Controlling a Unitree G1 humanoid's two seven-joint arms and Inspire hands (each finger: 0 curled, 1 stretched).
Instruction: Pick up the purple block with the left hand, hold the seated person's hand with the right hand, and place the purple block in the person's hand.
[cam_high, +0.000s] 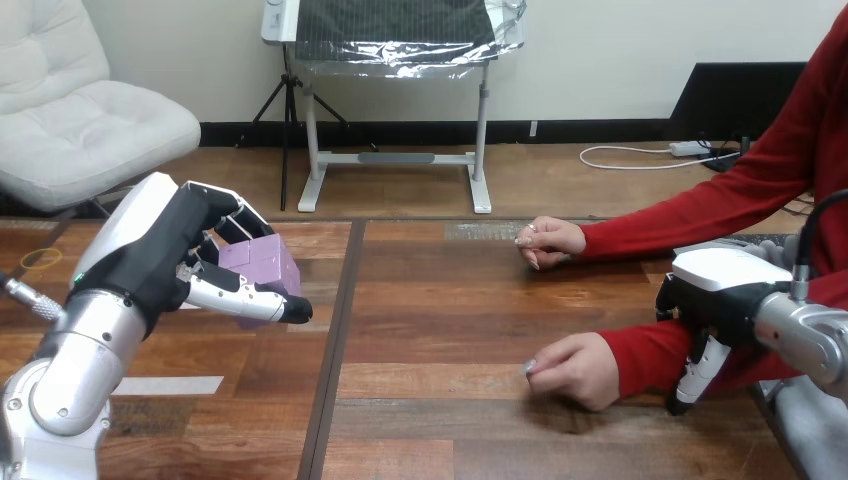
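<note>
Works over a wooden table (430, 420), broad under both robot hands. Holds the left hand (150, 250) raised off the boards, curled tight around the task's thing. Lays the right hand (715, 285) on the person's red-sleeved forearm (650, 350), touching it; cannot tell whether gripping or merely resting. Meets the person's nearer hand (570, 370) just inward of that right hand, the person's farther hand (550, 240) well ahead. Carries the purple block (262, 265) inside the left hand's grasp, well apart from both.

Nothing legible
We make out no text, label, brand, number or sign that can be read on any surface before us.
</note>
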